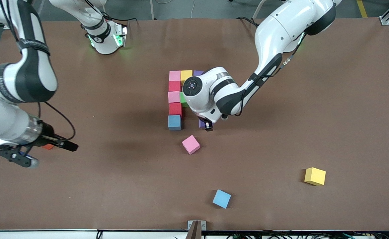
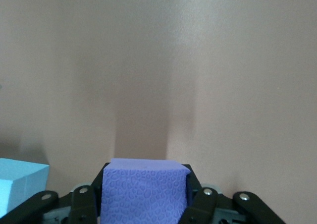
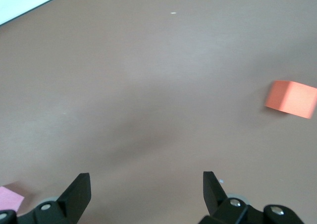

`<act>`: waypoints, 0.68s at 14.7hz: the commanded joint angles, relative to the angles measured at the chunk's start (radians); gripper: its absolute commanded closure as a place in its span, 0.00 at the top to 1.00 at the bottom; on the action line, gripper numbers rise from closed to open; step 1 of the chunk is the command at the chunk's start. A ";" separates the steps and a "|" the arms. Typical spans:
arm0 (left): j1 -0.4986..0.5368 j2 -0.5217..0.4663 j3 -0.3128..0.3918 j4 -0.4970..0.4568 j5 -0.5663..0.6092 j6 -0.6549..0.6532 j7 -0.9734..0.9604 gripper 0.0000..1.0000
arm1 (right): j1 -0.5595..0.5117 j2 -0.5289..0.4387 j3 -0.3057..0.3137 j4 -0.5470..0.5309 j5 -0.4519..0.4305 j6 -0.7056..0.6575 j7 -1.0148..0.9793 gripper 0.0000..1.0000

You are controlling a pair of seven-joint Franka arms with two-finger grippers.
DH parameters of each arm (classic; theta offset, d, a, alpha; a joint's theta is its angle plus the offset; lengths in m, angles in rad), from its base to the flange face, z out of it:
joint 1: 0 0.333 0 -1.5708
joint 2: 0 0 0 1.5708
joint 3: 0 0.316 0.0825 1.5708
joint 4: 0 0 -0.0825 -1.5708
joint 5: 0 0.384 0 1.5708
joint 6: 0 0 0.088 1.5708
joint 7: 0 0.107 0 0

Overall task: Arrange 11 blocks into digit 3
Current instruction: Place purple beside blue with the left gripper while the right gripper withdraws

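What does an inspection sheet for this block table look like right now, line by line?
Surface: brown table, bare between items.
Job's things: partial digit 3 of joined cubes at table centre; loose pink block, blue block and yellow block lie nearer the front camera.
Clutter: orange cube near the right arm's end.
Grippers: left gripper shut on purple block, low beside the figure's blue cube; right gripper open, moving over bare table.
Cables: black cable looped at the right arm's wrist.
Surroundings: grey floor along the robots' side.
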 commanded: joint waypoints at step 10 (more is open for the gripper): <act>-0.230 0.035 0.218 0.046 -0.004 0.195 -0.176 0.01 | -0.084 -0.106 -0.010 0.029 -0.012 -0.064 -0.119 1.00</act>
